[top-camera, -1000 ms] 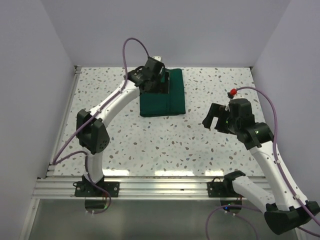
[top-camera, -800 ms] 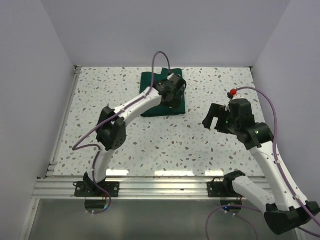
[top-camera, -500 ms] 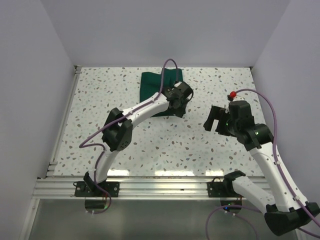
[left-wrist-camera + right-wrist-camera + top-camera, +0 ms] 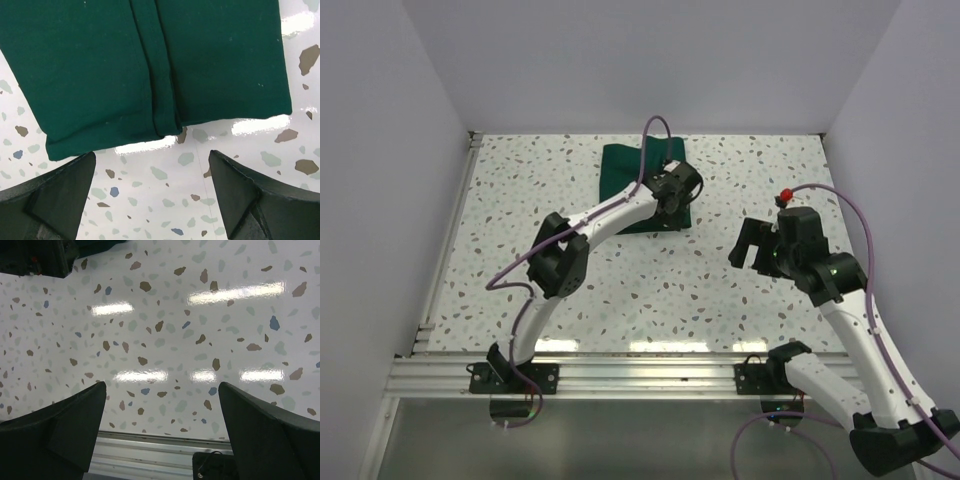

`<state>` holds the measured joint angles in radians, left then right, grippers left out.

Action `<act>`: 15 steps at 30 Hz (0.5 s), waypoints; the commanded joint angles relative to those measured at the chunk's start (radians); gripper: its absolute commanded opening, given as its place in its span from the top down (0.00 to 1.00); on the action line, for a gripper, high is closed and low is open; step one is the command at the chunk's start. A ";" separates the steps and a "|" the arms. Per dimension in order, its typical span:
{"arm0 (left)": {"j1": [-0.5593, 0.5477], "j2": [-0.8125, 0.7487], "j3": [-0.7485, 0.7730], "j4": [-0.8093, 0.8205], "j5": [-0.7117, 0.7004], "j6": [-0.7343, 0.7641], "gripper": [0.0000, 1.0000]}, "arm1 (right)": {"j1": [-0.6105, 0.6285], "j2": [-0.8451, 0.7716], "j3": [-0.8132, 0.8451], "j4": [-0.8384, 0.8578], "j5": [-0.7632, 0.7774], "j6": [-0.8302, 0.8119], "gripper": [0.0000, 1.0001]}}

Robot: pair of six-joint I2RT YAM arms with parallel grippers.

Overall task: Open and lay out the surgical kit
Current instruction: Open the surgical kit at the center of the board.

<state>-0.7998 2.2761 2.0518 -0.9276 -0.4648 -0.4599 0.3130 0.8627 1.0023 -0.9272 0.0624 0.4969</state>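
The surgical kit [image 4: 620, 172] is a folded dark green cloth bundle at the back middle of the speckled table. My left gripper [image 4: 674, 200] hovers over the bundle's near right corner. In the left wrist view the bundle [image 4: 100, 65] fills the upper part, a folded seam [image 4: 159, 80] runs down its middle, and the left gripper [image 4: 152, 200] stands open over bare table just off the cloth's edge. My right gripper [image 4: 752, 246] hangs open to the right of the bundle and apart from it, and the right gripper [image 4: 162, 435] has only table between its fingers.
An aluminium rail [image 4: 640, 372] runs along the near edge of the table, and the rail [image 4: 145, 450] also shows in the right wrist view. White walls close the left, back and right sides. A dark part of the left arm [image 4: 35, 257] shows in the corner of the right wrist view.
My left arm has come down towards the bundle's near right corner. The right gripper has drifted slightly nearer. Both stay open.
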 commanded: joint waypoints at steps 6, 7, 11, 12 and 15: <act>0.053 0.042 0.048 0.052 -0.025 0.012 0.00 | -0.002 -0.001 -0.017 0.004 0.034 -0.003 0.01; 0.057 0.043 0.053 0.052 -0.025 0.015 0.00 | -0.002 -0.001 -0.021 0.005 0.034 -0.003 0.01; 0.065 0.068 0.070 0.050 -0.021 0.027 0.00 | -0.003 0.002 -0.033 0.011 0.039 0.002 0.01; 0.067 0.078 0.074 0.047 -0.023 0.030 0.00 | -0.002 0.004 -0.037 0.014 0.040 0.002 0.01; 0.071 0.095 0.077 0.050 -0.017 0.036 0.00 | -0.002 0.010 -0.039 0.022 0.042 0.003 0.01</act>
<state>-0.7338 2.3554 2.0853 -0.9070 -0.4683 -0.4484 0.3130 0.8654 0.9638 -0.9268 0.0875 0.4973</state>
